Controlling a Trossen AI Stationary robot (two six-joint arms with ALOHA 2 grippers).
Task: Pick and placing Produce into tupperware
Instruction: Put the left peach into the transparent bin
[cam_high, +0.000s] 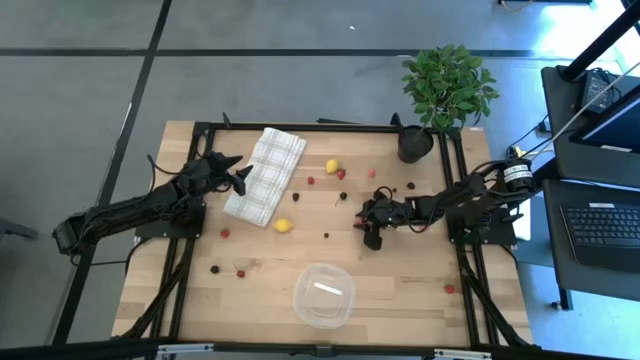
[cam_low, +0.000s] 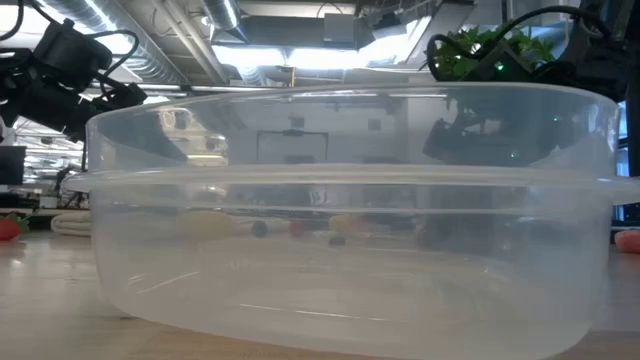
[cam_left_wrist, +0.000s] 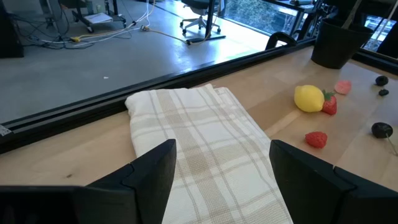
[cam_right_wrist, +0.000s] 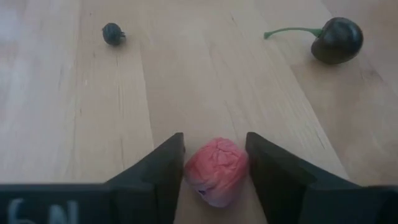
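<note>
The clear round tupperware (cam_high: 323, 295) stands near the table's front edge and fills the low view (cam_low: 350, 200). Produce lies scattered on the wood: a yellow lemon (cam_high: 332, 166) with red pieces beside it, a second lemon (cam_high: 284, 225), and dark and red berries. My right gripper (cam_high: 370, 228) is at mid-table, shut on a pink-red berry (cam_right_wrist: 216, 169). My left gripper (cam_high: 238, 178) is open and empty above the checked cloth (cam_left_wrist: 199, 143), its fingers apart over the cloth's near part. My right gripper pinches the pink-red berry by its two opposite sides (cam_right_wrist: 189, 171) between its two fingers. The fingers slant down toward the table from the table's right side. Whether the berry is lifted clear of the wood, I cannot tell.
A dark cherry with a green stem (cam_right_wrist: 339, 40) and a small dark berry (cam_right_wrist: 113, 33) lie just ahead of my right gripper. A potted plant (cam_high: 445, 90) in a black pot stands at the far right. A red piece (cam_high: 450, 289) lies near the right front.
</note>
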